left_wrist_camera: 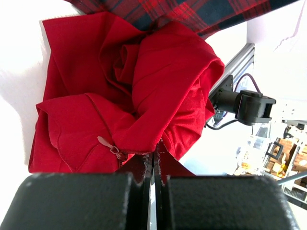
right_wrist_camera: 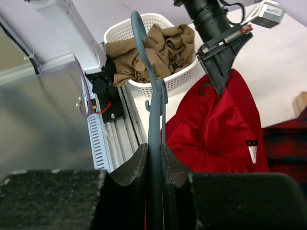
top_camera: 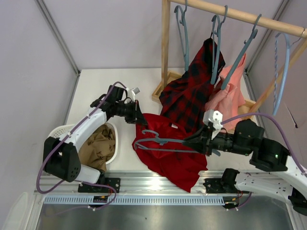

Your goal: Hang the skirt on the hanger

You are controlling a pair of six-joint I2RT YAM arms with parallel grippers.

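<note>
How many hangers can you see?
5. Four hang on the rail: a bare one, one holding plaid cloth, one holding pink cloth, a paler one far right. The right gripper holds the fifth. More may hide under cloth.

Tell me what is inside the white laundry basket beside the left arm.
A crumpled tan-brown garment fills the white basket, rising above its rim in the right wrist view. Anything beneath it, and the basket's floor, is hidden by the cloth.
</note>
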